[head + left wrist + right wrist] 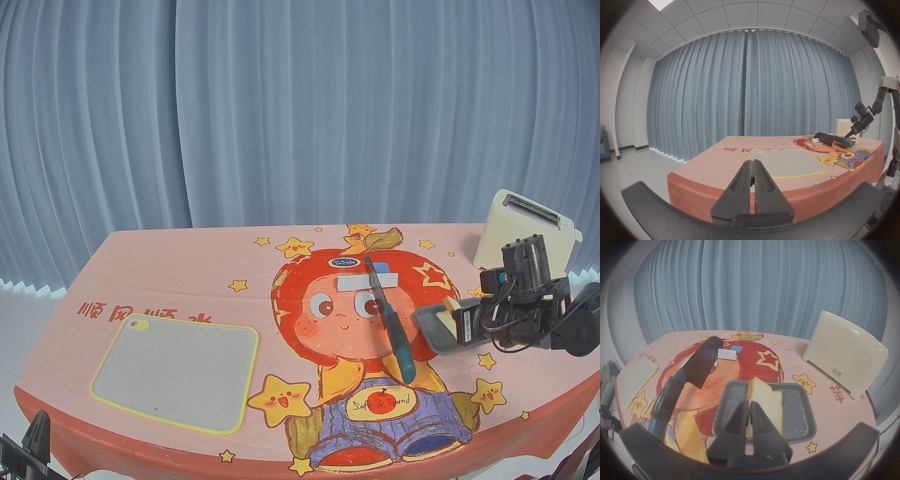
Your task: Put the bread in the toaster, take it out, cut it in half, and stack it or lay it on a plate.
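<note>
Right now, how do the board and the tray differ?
The board is pale grey, yellow-edged, flat and bare; the tray is dark grey, raised-rimmed and holds bread. The board lies at the robot's left, the tray at its right by the toaster. Both are rounded rectangles.

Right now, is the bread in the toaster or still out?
Out. The bread stands on edge in the gray tray, pinched in the right gripper; the toaster stands apart from it.
</note>
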Available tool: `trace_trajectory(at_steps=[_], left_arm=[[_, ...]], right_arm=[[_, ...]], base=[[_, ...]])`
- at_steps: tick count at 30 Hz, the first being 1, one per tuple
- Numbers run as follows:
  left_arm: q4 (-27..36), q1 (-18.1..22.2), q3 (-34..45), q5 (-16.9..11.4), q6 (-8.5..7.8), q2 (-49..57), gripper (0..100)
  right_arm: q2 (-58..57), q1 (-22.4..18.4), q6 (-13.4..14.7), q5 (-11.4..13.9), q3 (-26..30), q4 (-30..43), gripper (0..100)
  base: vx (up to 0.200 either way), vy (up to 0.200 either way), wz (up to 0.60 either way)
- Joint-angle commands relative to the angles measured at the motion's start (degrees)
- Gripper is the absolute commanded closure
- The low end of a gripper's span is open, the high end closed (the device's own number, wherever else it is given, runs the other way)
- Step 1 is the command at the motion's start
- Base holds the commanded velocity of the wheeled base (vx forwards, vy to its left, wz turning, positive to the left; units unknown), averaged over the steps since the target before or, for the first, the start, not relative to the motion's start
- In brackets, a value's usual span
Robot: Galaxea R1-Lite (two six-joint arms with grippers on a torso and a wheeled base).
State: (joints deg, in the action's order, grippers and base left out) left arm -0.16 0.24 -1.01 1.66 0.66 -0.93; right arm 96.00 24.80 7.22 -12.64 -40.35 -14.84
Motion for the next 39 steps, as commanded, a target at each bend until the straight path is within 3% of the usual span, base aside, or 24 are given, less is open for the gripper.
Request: trace_trajectory(at_steps=[1, 7, 8, 39], left_arm=[[0.0, 0.0, 1.0, 0.0, 0.04, 0.9, 100], [0.0, 0.0, 1.0, 0.0, 0.04, 0.9, 100], [0.0, 0.0, 1.0, 0.0, 0.04, 0.9, 100], [0.0, 0.0, 1.0, 0.0, 0.04, 0.9, 100]], right_arm=[[0.7, -0.4, 0.0, 0.0, -0.1, 0.0, 100], [0.9, 0.2, 0.1, 0.0, 0.2, 0.0, 100], [0.8, 0.3, 0.1, 0.0, 0.3, 0.0, 0], [0.2, 0.3, 0.4, -1.2, 0.3, -2.2, 0]], base=[[0.000, 0.000, 0.00], [0.000, 0.000, 0.00], [0.000, 0.000, 0.00], [0.000, 0.000, 0.00]])
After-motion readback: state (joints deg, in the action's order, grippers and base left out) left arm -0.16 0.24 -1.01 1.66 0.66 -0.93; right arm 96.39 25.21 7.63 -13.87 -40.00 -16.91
